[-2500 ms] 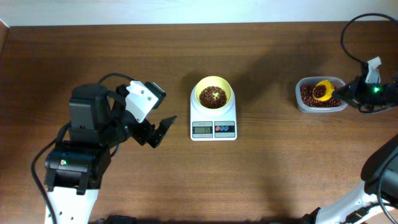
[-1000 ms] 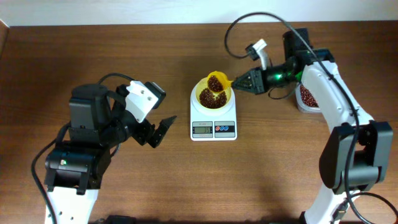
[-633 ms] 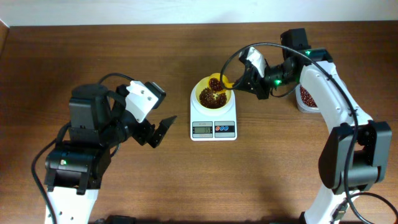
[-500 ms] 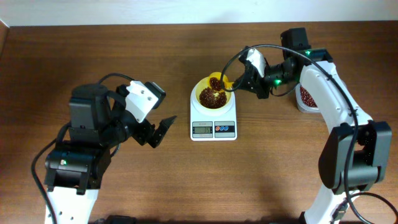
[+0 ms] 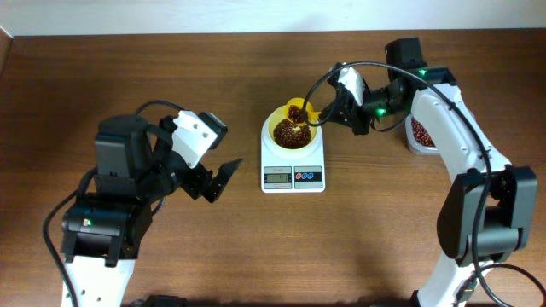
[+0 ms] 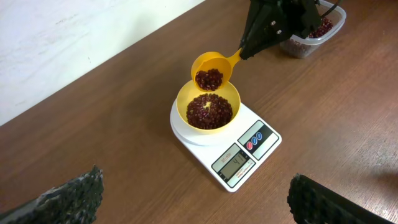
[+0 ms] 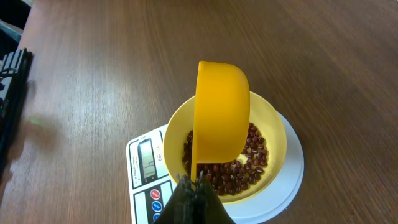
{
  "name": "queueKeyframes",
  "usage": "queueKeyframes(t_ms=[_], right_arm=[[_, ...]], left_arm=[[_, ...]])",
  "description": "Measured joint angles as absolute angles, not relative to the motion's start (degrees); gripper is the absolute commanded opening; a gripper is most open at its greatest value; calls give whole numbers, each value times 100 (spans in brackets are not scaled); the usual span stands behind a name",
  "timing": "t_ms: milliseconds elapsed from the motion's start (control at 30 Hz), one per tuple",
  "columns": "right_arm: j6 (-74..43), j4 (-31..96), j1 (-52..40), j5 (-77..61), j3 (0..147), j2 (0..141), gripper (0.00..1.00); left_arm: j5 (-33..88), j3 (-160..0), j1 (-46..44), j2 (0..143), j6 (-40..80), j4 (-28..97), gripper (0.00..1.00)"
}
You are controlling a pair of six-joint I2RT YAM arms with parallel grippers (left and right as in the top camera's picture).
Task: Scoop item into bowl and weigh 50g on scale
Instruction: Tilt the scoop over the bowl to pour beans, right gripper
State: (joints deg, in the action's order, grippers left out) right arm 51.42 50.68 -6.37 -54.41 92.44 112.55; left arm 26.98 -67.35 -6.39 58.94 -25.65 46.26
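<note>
Right arm [image 5: 450, 109] is reaching across from the right edge, right gripper [image 5: 331, 114] clamped on the scoop [image 5: 297, 112] handle, tipping beans [image 5: 292, 134] over the bowl [image 5: 315, 135] on the scale [image 5: 293, 177], mid-table toward the far edge; left gripper [image 5: 215, 181] is hovering wide open, empty.

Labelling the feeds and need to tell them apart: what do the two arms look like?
Left arm: black joints, white camera block, white base link, looping black cables. Right arm: white links, black joints, green light by the wrist, black cable loop.
</note>
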Motion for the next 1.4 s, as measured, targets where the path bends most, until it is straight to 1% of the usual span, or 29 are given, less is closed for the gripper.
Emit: queueKeyframes(t_ms=[433,1333,1400], right_arm=[[5144,4797,-637,-5164,9244,11255,4],[5146,4777,-718,-5164,9244,11257,4],[5146,4766,-718,-5378,9244,11257,4]], left_arm=[[2698,-6735,-639,5894,-2565,4626,99],[2698,-6735,-639,5894,-2565,4626,99],[2698,-6735,-639,5894,-2565,4626,99]])
